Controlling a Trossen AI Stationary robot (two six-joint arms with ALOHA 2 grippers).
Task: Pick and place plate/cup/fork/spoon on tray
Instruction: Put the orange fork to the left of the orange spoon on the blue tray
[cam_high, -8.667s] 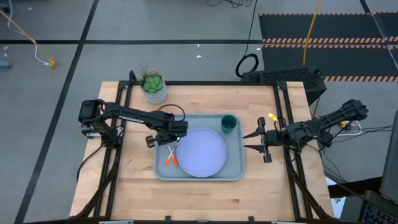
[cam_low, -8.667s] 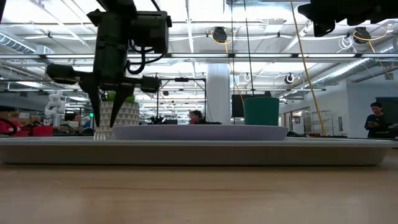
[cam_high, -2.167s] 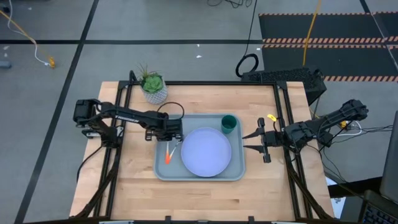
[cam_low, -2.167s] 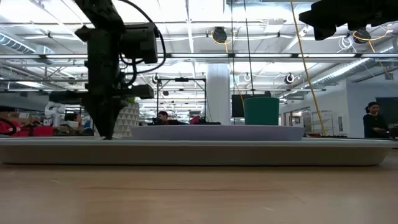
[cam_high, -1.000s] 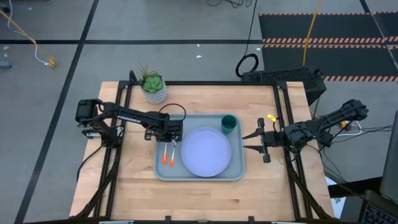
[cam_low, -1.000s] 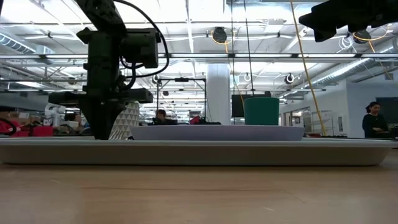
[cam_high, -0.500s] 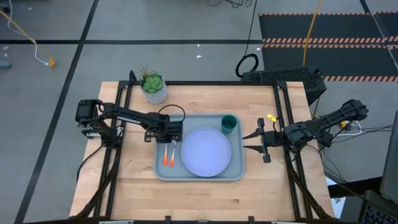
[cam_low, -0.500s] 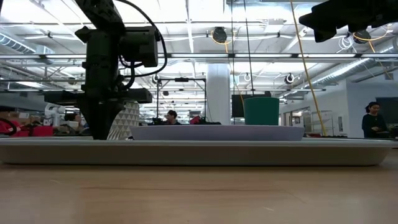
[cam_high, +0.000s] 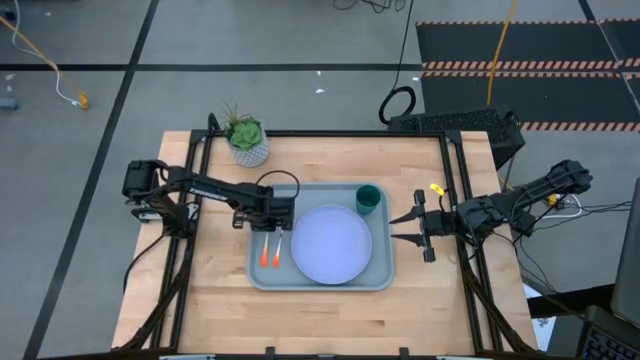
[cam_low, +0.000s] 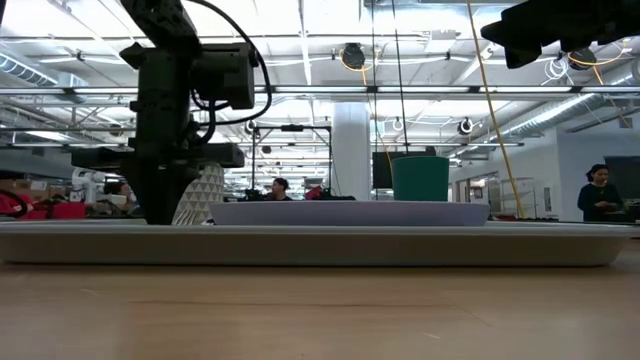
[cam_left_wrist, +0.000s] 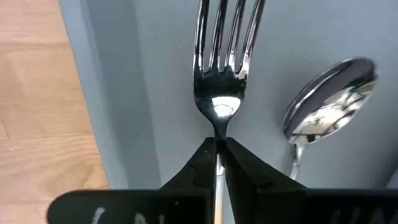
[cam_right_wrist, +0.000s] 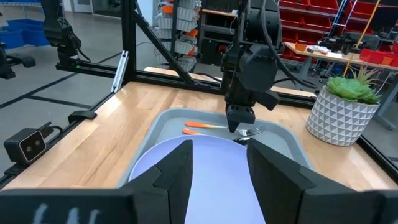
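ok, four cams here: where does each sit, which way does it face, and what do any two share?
High view: overhead, straight down on the tray; both arms show.
Low view: tabletop height, level across the tray rim into the room; left arm hangs down at picture left.
Left wrist view: on the left arm, down past the left gripper shut on the fork, the spoon beside it.
Right wrist view: on the right arm, facing across the plate; open right gripper in the foreground.
Shared: right wrist and high views both show the left arm at the fork.

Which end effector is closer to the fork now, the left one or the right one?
The left end effector is closer: it is shut on the fork at its neck, over the tray. The right end effector waits open beyond the tray's far edge, past the plate.
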